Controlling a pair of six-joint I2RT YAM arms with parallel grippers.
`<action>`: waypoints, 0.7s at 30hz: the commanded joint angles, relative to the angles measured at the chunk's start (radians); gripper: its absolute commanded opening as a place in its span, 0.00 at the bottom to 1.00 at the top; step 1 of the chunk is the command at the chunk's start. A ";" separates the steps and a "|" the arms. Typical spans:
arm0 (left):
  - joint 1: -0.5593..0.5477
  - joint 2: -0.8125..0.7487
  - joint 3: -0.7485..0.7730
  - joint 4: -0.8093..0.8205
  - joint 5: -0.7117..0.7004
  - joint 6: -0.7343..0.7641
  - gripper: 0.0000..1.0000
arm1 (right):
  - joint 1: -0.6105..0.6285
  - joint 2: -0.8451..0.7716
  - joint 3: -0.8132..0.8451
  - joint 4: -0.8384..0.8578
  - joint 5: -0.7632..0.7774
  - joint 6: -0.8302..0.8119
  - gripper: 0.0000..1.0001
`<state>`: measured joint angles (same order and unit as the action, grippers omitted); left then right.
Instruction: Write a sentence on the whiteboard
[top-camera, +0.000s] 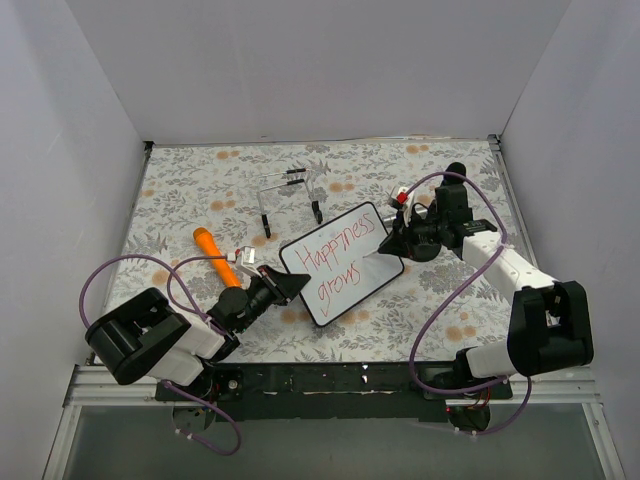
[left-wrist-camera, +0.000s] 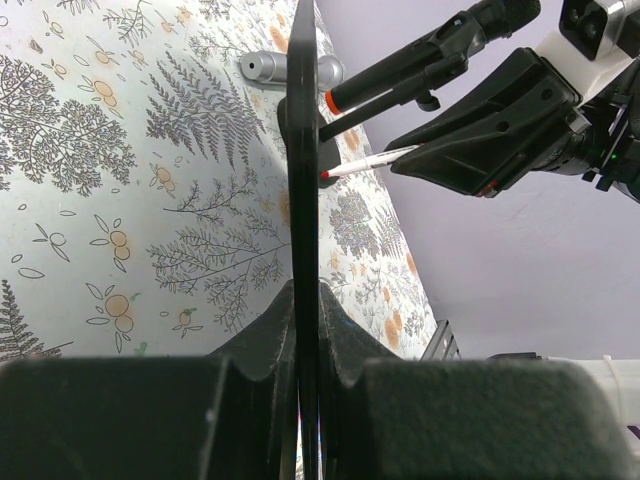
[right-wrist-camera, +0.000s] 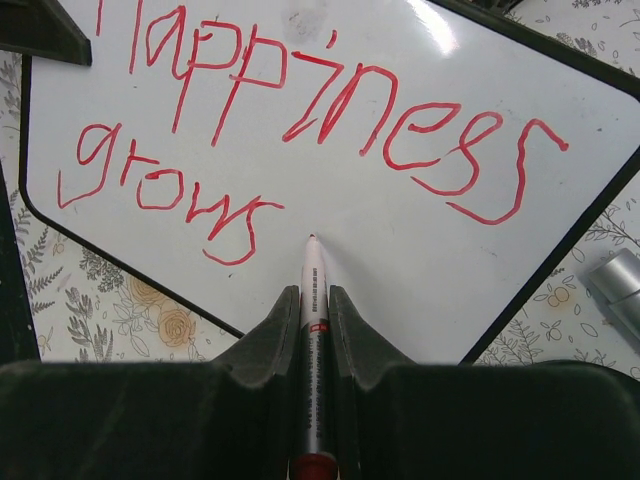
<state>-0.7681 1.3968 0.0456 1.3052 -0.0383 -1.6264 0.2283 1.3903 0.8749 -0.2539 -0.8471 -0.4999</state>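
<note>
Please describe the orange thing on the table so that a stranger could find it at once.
On the flower-patterned table cover, look left of the small black-framed white board. There lies a bright orange tapered stick. It alone is orange and solid; the nearby clear wire stand is see-through.

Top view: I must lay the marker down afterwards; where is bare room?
Bare cloth: the far left corner, between side wall and orange tool; the strip between whiteboard and near edge. Crowded: the middle, with wire stand, whiteboard, left arm, right arm.
</note>
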 joint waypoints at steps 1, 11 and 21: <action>-0.007 -0.012 -0.036 0.235 0.023 0.030 0.00 | -0.004 0.001 0.036 0.053 -0.015 0.015 0.01; -0.005 -0.012 -0.033 0.232 0.026 0.030 0.00 | -0.006 0.044 0.055 0.070 -0.010 0.034 0.01; -0.007 -0.015 -0.038 0.232 0.020 0.030 0.00 | -0.006 0.042 0.052 0.001 -0.017 -0.022 0.01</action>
<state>-0.7681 1.3972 0.0456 1.3048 -0.0357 -1.6272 0.2283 1.4300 0.8906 -0.2283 -0.8478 -0.4801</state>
